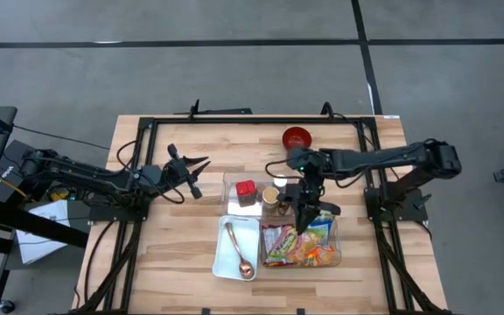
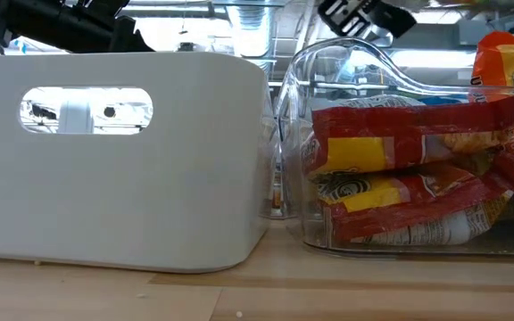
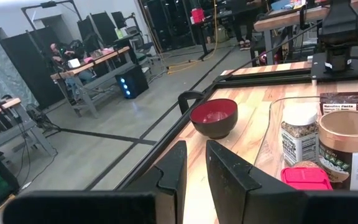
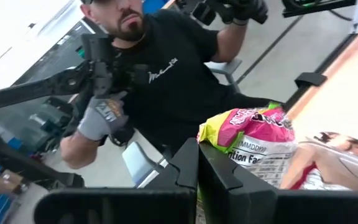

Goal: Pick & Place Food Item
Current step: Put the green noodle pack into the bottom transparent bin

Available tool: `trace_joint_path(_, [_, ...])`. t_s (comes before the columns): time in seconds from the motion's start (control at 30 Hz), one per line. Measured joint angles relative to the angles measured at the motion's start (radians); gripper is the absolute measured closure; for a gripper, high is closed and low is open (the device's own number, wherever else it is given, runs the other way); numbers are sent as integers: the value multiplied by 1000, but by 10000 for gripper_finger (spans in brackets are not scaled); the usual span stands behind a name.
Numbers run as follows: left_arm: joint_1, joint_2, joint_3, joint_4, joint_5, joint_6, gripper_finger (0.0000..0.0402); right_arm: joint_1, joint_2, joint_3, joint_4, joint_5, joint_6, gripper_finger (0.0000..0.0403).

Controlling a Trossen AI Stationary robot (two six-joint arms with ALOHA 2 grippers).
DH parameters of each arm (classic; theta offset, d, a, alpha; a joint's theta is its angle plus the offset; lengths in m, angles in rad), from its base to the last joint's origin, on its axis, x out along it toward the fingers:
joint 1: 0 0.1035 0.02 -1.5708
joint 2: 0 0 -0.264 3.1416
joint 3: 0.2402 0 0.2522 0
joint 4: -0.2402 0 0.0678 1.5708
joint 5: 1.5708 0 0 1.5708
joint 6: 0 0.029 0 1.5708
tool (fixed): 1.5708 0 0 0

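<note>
Left of the clear plastic bin (image 1: 335,255) of snack packets, the left gripper (image 1: 198,166) hovered, jaws narrowly parted and empty. Over that bin, the right gripper (image 1: 304,226) pinched a pink-and-green snack bag (image 4: 252,138).

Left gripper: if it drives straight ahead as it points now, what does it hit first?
Probably the right arm; the left gripper points roughly at it high above the table, though depth is unclear.
</note>
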Motion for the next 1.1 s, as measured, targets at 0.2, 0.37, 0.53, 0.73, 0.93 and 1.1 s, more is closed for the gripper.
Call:
trace_joint_path(0.2, [0,0,0,0,0,0,348,24,80,28,45,-53,-18,403])
trace_joint_path(0.37, [0,0,0,0,0,0,348,26,134,66,44,-66,-44,403])
trace_joint_path(0.53, [0,0,0,0,0,0,348,21,185,93,42,-114,-77,403])
trace_joint_path(0.73, [0,0,0,-2,0,0,348,-3,234,98,40,-165,-110,403])
trace_joint_path(0.93, [0,0,0,-14,0,0,348,-24,276,99,46,-204,-139,403])
trace_joint_path(1.1, [0,0,0,-17,0,0,348,-29,305,99,23,-234,-176,403])
